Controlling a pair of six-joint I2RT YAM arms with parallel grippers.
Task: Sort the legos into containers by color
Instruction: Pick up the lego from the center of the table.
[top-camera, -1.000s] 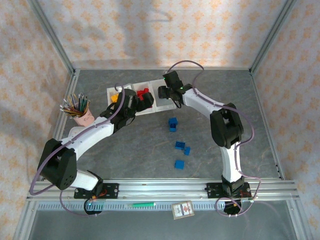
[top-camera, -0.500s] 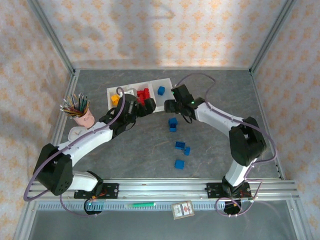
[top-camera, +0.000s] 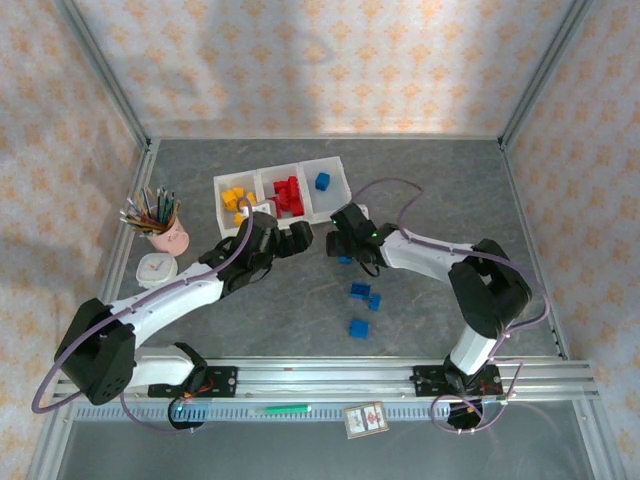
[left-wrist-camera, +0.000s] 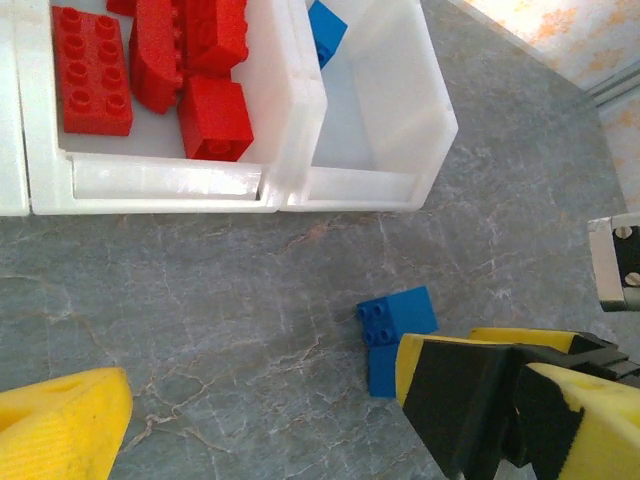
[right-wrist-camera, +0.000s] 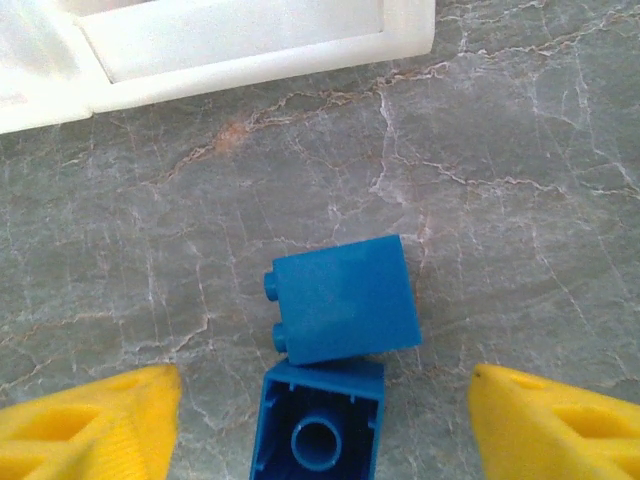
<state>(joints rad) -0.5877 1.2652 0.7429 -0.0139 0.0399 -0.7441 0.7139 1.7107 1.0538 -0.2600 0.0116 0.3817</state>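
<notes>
The containers form a white row of three bins: yellow legos on the left, red legos in the middle, one blue lego on the right. In front of the right bin, my right gripper stands open around two touching blue legos. One lies on its side and the other is upside down. Neither is gripped. My left gripper is open and empty just left of that pair. Three more blue legos lie nearer on the table.
A pink cup of pencils and a small white round object stand at the left. The two grippers are close together in front of the bins. A card lies on the front rail.
My right gripper came off the right bin, left a blue lego in it, and dropped open over the blue pair in front. The left gripper drew back from the bins.
</notes>
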